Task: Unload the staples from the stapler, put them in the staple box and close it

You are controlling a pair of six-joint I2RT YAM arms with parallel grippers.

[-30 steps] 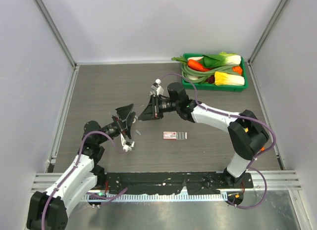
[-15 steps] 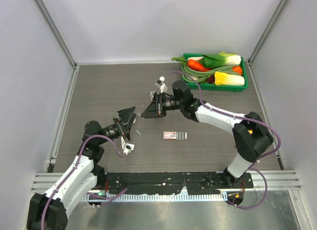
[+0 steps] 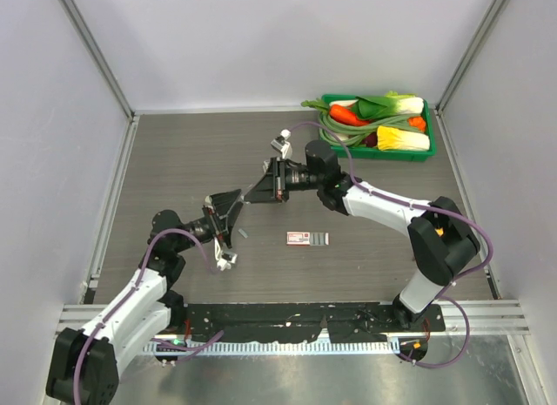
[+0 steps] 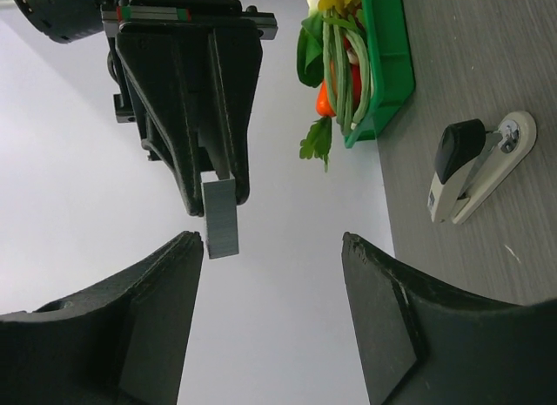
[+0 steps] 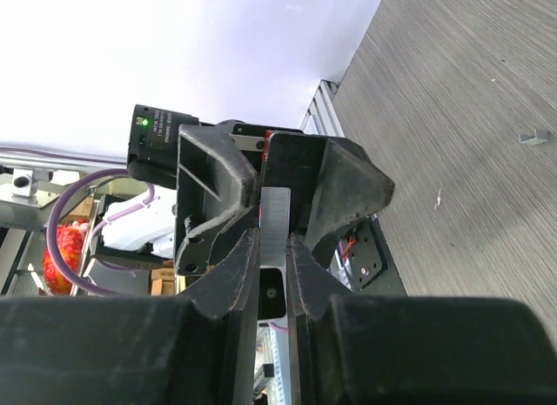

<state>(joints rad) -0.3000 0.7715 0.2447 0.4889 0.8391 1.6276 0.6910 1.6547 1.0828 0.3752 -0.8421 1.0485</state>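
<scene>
My right gripper (image 5: 275, 235) is shut on the staples (image 5: 275, 215), a short grey strip that sticks out past its fingertips. In the left wrist view the staples (image 4: 221, 219) hang just in front of my left gripper (image 4: 270, 239), near its left finger. That gripper is open and holds nothing. From above, the two grippers meet tip to tip over the table's middle, the left gripper (image 3: 230, 203) facing the right gripper (image 3: 259, 192). The stapler (image 4: 479, 172) lies swung open on the table, apart from both grippers. I cannot make it out in the top view.
A flat pink-and-white box (image 3: 308, 239) lies on the table in front of the right arm. A small grey bit (image 3: 244, 233) lies near the left gripper. A green tray (image 3: 419, 154) of toy vegetables stands at the far right corner.
The right gripper has risen slightly with the strip. The left gripper has edged closer to it and its jaws have narrowed a little.
</scene>
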